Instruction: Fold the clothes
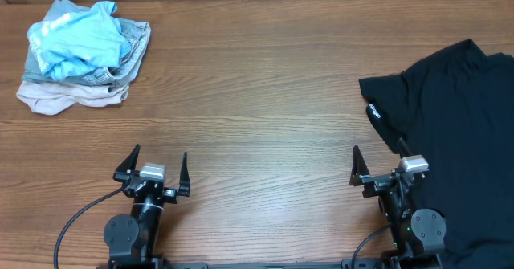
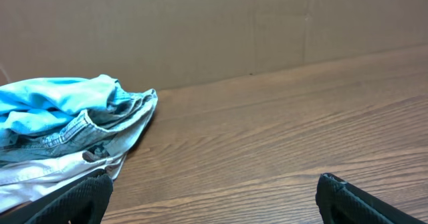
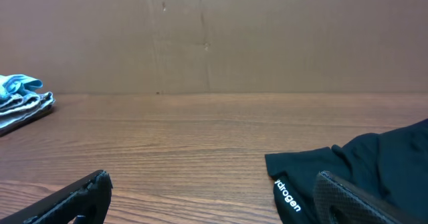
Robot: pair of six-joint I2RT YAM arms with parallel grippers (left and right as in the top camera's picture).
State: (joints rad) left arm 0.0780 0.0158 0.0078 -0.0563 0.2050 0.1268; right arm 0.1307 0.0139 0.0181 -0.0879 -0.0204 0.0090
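Observation:
A crumpled sky-blue T-shirt (image 1: 76, 38) lies on top of a pile at the table's far left, also in the left wrist view (image 2: 47, 103). A black T-shirt (image 1: 454, 108) is spread flat at the right, its sleeve with white lettering (image 3: 291, 196) near my right gripper. My left gripper (image 1: 154, 173) is open and empty near the front edge, well short of the pile. My right gripper (image 1: 376, 169) is open and empty, its right finger over the black shirt's edge. The jaws show in the wrist views as left (image 2: 210, 197) and right (image 3: 214, 197).
Under the blue shirt lie a light denim garment (image 1: 132, 56) and a pale pinkish-white one (image 1: 56, 99). A brown cardboard wall (image 2: 214, 30) stands along the table's far edge. Bare wood table (image 1: 257, 100) lies between the pile and the black shirt.

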